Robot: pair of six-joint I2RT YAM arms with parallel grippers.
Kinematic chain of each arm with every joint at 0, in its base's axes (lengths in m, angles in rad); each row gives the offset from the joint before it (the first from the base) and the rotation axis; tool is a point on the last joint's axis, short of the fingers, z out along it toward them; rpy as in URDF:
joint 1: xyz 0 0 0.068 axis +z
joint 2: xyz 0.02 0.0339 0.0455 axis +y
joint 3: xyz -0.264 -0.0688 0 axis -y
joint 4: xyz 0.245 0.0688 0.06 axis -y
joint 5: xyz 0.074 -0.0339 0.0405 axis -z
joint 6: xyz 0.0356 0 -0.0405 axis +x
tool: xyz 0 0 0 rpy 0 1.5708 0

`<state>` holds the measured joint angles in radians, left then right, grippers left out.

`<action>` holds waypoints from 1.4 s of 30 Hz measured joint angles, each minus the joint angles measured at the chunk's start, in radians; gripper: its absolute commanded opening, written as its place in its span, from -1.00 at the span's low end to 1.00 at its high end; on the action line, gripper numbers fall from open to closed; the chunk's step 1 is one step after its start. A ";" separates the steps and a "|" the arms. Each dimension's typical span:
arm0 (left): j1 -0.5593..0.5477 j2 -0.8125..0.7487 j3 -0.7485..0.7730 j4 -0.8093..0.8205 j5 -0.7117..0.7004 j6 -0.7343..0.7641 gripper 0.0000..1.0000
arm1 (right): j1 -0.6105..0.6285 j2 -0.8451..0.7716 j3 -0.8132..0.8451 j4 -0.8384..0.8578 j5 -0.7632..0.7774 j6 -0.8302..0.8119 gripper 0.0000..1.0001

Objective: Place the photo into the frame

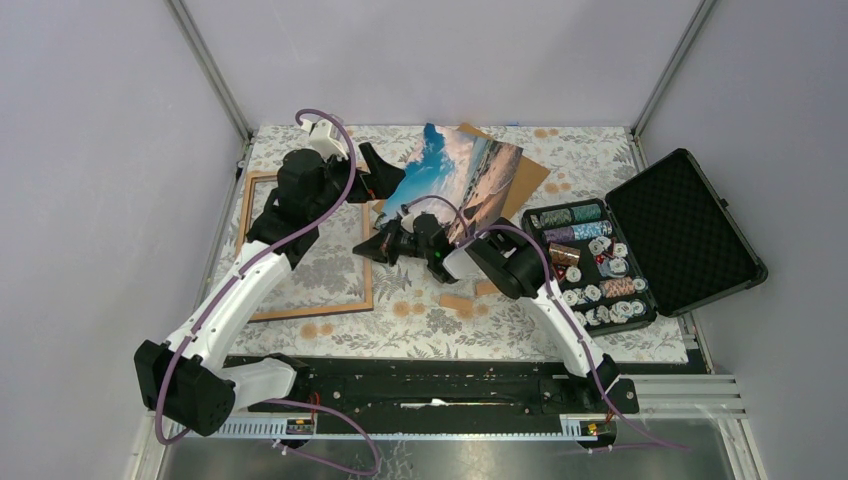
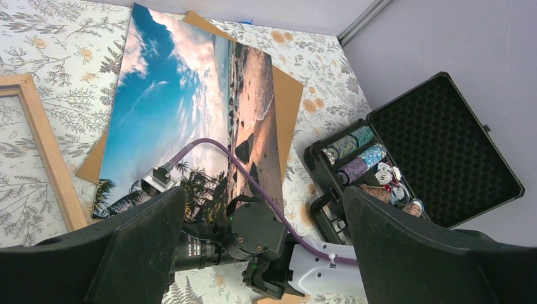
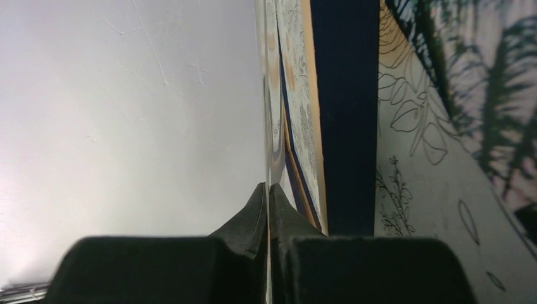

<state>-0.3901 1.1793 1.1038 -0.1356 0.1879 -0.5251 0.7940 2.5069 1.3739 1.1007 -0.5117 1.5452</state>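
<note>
two black fingers (image 2: 139, 253) of the left gripper (image 2: 264, 193) fill the bottom of its wrist view. they are spread wide with nothing between them. that claw hangs well left of the case (image 1: 690, 230), just beside the left edge of the photo (image 1: 455, 180). the right gripper (image 3: 267, 190) is pinched almost fully together on a thin sheet seen edge-on. the top view places it at the photo's near-left corner, but it has hold of a clear sheet, not the print, left of the case.

edges: the photo lies on the table, not lifted. its far side lies over the backing board (image 1: 530, 178), whose right corner comes close to the case's tray. the frame (image 1: 320, 311) lies flat, wood face up, farthest left of the case, with its right rail near the photo's near-left corner. floral cloth shows through the frame's opening, and a bare band of it runs from the case's near-left side toward the arm bases.

count: one photo, one frame, one backing board, one case lying open, two arms. rolls of chips fill the case's tray, too small to count.

the photo is glossy, with deep blue sky, pink-white cloud, brown sand and dark palms along the near-left edge.
</note>
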 measured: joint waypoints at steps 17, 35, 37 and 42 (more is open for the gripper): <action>0.004 0.000 0.000 0.000 0.000 0.000 0.97 | 0.026 0.000 0.013 0.011 0.045 0.063 -1.00; 0.004 0.000 0.000 0.000 0.000 0.000 0.97 | 0.051 0.000 0.014 0.012 0.051 0.076 -1.00; 0.004 0.000 0.000 0.000 0.000 0.000 0.97 | 0.051 0.000 0.014 0.012 0.051 0.075 -1.00; 0.004 0.000 0.000 0.000 0.001 0.000 0.97 | 0.051 0.000 0.014 -0.002 0.051 0.036 -1.00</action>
<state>-0.3862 1.1793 1.1038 -0.1356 0.1886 -0.5255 0.8455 2.5069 1.3884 1.0985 -0.4603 1.5810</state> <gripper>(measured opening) 0.987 0.018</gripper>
